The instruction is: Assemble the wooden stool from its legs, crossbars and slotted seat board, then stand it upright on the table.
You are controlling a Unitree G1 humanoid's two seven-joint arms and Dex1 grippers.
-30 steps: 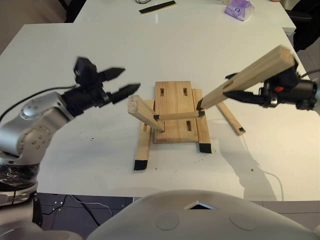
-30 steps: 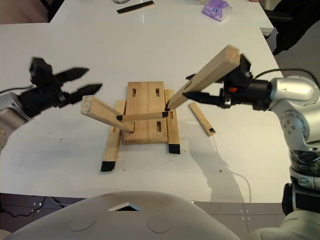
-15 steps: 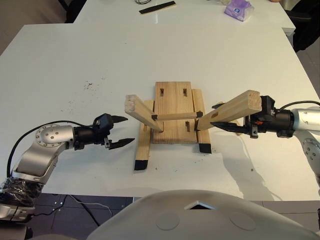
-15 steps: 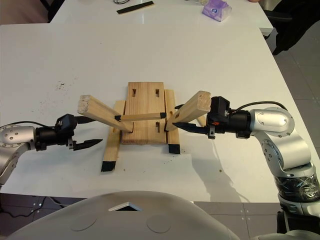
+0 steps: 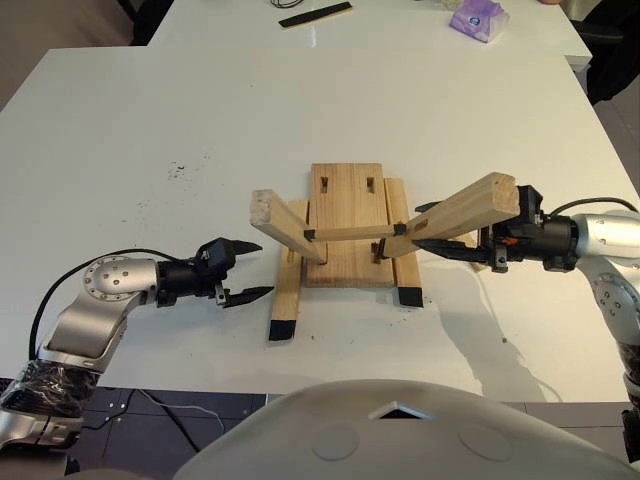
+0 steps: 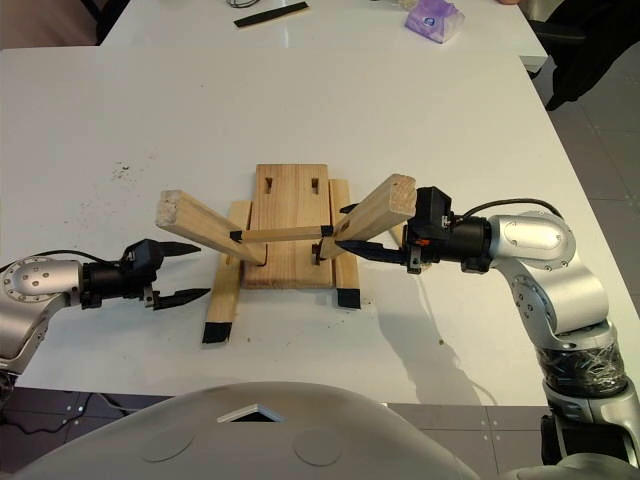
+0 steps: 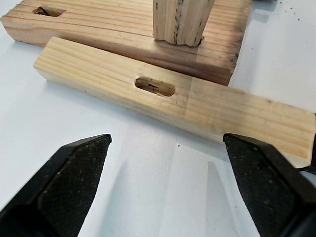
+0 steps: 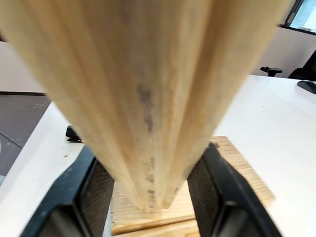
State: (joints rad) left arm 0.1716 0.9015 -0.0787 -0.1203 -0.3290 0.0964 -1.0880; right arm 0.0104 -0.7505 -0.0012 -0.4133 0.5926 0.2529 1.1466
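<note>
Leg fitting is in hand: the right pincer (image 5: 425,226), clenched on a tilted leg (image 5: 470,203), holds its foot at the seat board (image 5: 345,200) just ahead, so the next move likely needs a straight seating push; the released left pincer (image 5: 258,268) faces a loose leg (image 7: 173,98).

Holding wooden leg (image 8: 148,98) in right gripper (image 8: 150,195), 2 black textured fingers (image 8: 98,190) pressed on opposite faces. Leg's far end over slotted seat board (image 8: 237,177); contact with it unclear. Board flat on white table (image 8: 276,123). Small dark item (image 8: 74,133) on table near 1 finger.
</note>
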